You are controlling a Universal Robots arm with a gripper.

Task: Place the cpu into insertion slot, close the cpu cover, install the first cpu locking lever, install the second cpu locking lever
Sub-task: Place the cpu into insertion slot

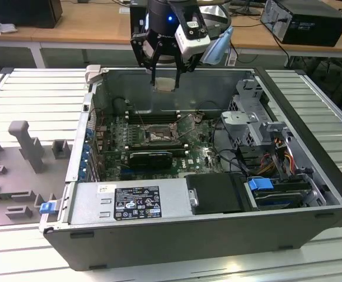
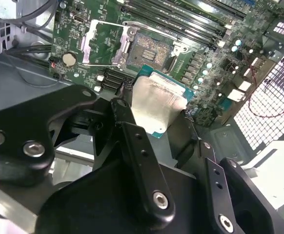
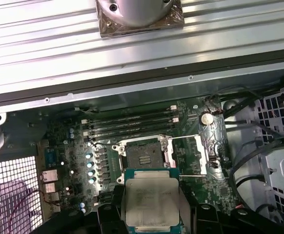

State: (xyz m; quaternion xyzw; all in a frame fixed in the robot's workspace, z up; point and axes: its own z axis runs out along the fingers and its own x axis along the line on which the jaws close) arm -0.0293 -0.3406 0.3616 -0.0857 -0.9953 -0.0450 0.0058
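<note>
Exterior view: the gripper (image 1: 166, 79), clamped on the cpu (image 1: 165, 85), hangs over the computer case (image 1: 177, 235), at twelve o'clock from the insertion slot (image 1: 159, 135). Second wrist view: the square cpu's (image 2: 156, 105) metal top faces the camera. First wrist view: the cpu cover (image 3: 200, 153) lies swung open beside the slot (image 3: 143, 157).

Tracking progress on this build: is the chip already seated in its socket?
No, the claw holds the chip up off the socket, whose dark centre lies bare.
</note>
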